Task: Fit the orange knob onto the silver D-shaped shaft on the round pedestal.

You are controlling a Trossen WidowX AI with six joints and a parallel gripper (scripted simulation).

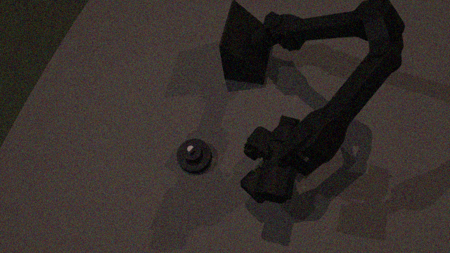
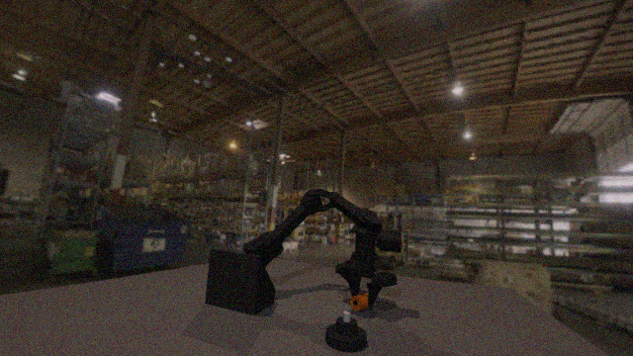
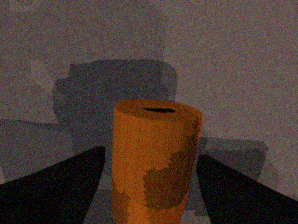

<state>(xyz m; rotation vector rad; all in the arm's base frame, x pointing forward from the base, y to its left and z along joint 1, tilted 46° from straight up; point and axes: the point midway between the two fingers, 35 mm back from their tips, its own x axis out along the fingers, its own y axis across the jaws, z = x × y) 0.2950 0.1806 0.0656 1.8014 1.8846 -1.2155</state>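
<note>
The orange knob (image 2: 359, 302) (image 3: 150, 135) lies on its side, low at the table, with its dark hole facing the exterior camera. In the wrist view a dark slot shows in its far end face. My gripper (image 2: 364, 300) (image 3: 152, 159) is open around it, with gaps between the knob and both fingers. The round dark pedestal (image 1: 200, 166) (image 2: 346, 340) stands apart from the gripper, nearer the exterior camera. Its silver shaft (image 1: 190, 148) (image 2: 346, 315) points up, bare; its flat side cannot be made out. The top view does not show the knob or fingertips under the arm.
The black block-shaped arm base (image 1: 244, 53) (image 2: 234, 284) stands behind and to the left of the pedestal in the exterior view. The arm (image 1: 362, 81) (image 2: 292, 220) arches over from it. Dark shadows lie across the table (image 1: 88, 105). The light is dim and grainy.
</note>
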